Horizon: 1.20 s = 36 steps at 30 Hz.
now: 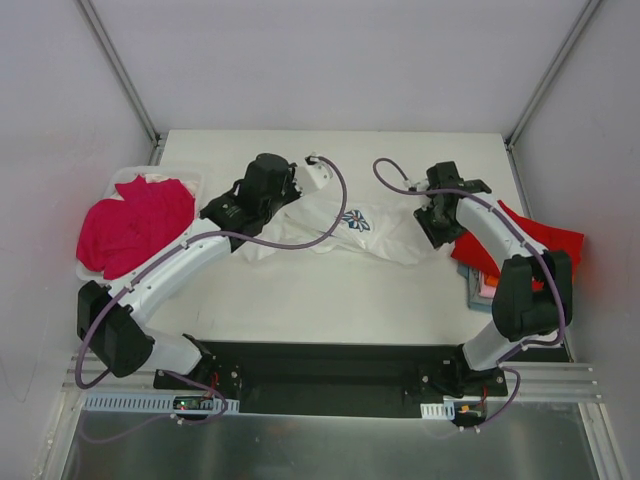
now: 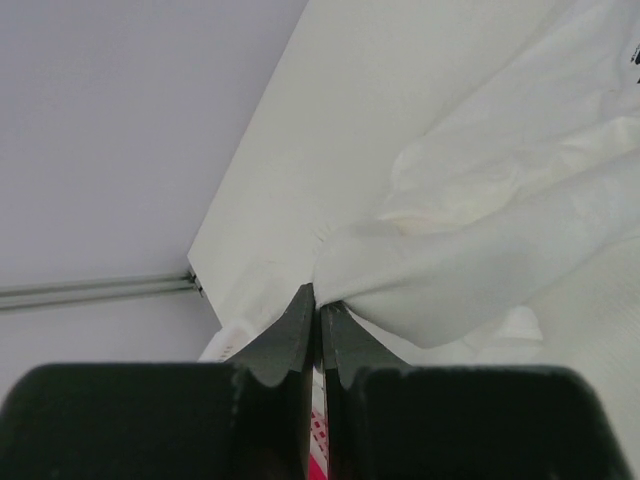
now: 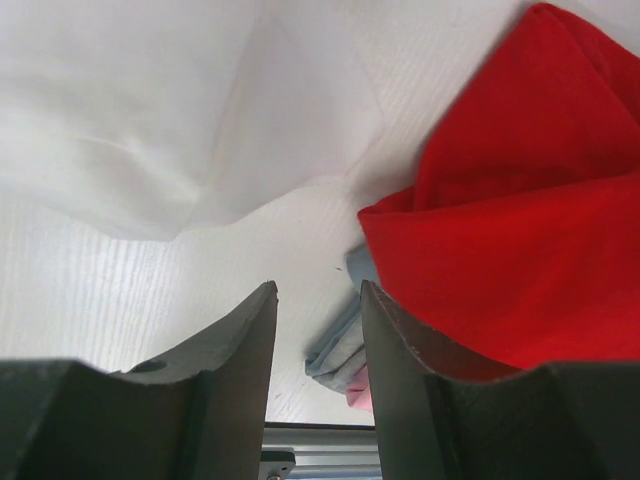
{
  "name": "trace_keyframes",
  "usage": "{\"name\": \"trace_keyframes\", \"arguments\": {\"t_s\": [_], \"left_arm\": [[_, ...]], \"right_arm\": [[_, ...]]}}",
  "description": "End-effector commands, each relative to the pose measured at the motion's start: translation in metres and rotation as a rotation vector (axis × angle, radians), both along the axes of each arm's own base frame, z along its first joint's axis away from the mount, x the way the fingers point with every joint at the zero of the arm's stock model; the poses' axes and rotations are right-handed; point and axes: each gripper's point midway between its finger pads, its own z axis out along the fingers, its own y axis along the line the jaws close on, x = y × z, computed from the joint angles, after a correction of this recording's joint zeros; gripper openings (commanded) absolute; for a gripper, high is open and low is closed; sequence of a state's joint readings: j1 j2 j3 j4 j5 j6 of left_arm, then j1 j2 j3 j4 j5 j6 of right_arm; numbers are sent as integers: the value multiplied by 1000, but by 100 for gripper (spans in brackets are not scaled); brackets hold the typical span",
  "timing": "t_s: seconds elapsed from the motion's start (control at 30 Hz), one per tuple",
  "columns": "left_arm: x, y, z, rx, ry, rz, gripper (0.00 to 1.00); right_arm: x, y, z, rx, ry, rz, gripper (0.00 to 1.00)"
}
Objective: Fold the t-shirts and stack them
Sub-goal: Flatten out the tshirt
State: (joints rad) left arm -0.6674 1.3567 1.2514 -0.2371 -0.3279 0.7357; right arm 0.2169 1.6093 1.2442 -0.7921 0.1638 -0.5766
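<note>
White t-shirt [image 1: 375,235] with a blue daisy print: sprawled and creased across the upper middle of the top view, mostly flat on the table [image 1: 340,300], with the print face-up near the centre. Gathers at its left end into a bunched fold. Clamped there by the left gripper [image 2: 318,302], with the jaws pressed together on a pinch of white cloth (no gap to be seen between them in the left wrist view). Drapes away from that pinch toward the right of the same frame, in soft rolls over the tabletop.

At the shirt's right end, the right gripper [image 3: 315,300]: jaws apart, holding nothing, bare tabletop and light-blue and pink cloth edges showing in the gap. Points down just beside the white cloth; cannot tell whether it touches it. In the right wrist view, white fabric across the upper left, well short of the fingertips.

Further right, a red t-shirt [image 1: 535,245]: laid loosely over a folded stack [image 1: 480,290] at the right edge of the table. Fills the right side of the right wrist view, close against the right-hand finger. Light-blue and pink edges of the stack peeking out beneath it at the lower middle of that frame.

At the far left of the top view, a magenta t-shirt [image 1: 135,230]: heaped in a white bin [image 1: 120,178] and spilling over the rim nearest the bottom of the frame. Separated from the white shirt by the left arm.
</note>
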Motion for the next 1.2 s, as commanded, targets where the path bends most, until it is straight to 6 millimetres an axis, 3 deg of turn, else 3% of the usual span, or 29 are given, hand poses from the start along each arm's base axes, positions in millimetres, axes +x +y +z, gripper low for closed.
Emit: {"name": "trace_keyframes", "arguments": {"t_s": [0.0,0.27,0.4,0.7,1.17], "left_arm": [[12,-1,14,18,-37,23,0],[27,-6,8,23,-19,29,0],[40,2,5,19,-8,56,0],[63,14,-3,10,16,100,0],[74,24,-12,5,38,127,0]], "right_arm": [[-25,24,7,66,28,65,44],[-30,49,-4,94,56,165,48],[-33,61,-9,92,54,213,52],[-34,67,-35,45,96,272,54],[-14,69,-66,-5,151,339,49]]}}
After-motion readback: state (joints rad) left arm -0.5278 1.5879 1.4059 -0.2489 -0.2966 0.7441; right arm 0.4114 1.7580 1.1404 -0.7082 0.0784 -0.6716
